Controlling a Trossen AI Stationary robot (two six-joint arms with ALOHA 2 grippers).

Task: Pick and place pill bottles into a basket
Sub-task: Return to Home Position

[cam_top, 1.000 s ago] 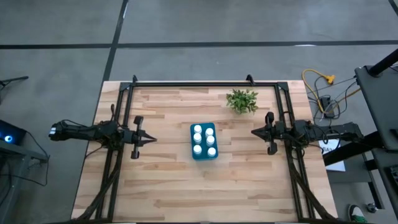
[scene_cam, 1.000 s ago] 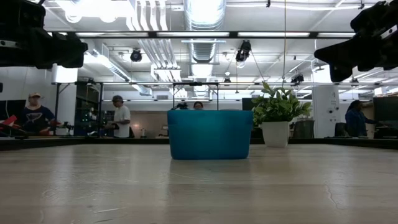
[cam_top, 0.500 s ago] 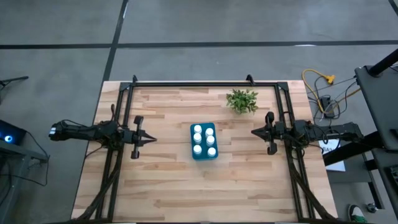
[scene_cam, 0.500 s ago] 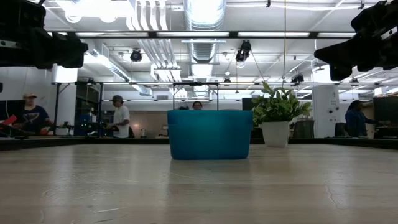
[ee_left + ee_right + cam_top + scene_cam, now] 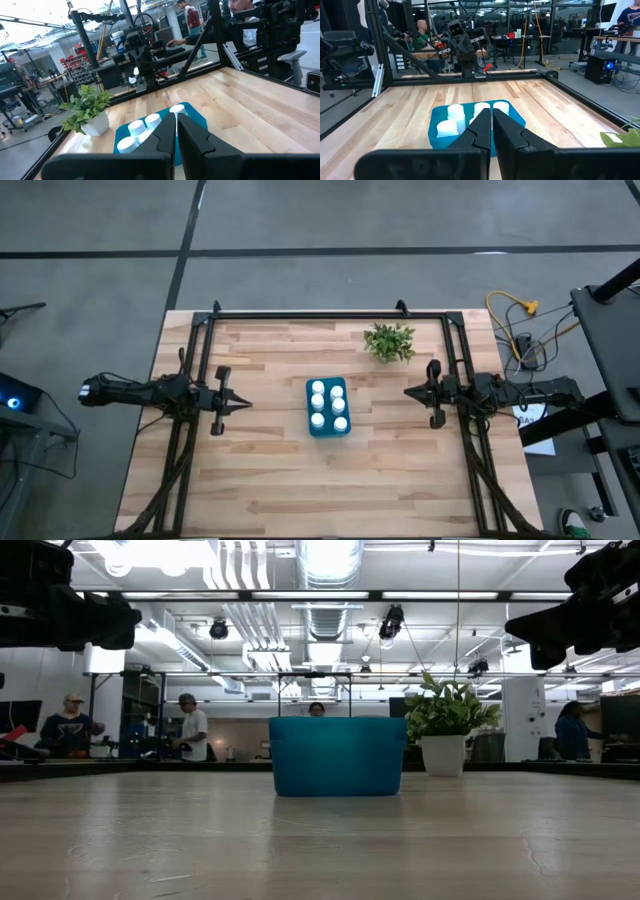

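The teal-blue basket (image 5: 327,408) stands on its base at the middle of the wooden table; it also shows in the low view (image 5: 337,756). Several white pill bottles (image 5: 328,406) stand upright inside it, their caps showing in the left wrist view (image 5: 145,125) and the right wrist view (image 5: 465,114). My left gripper (image 5: 243,406) is shut and empty, held above the table left of the basket. My right gripper (image 5: 409,391) is shut and empty, held above the table right of the basket. Both point at the basket.
A small green plant in a white pot (image 5: 389,341) stands behind and to the right of the basket; it also shows in the low view (image 5: 445,730). A black metal frame (image 5: 330,313) runs along the table's far and side edges. People stand in the room beyond.
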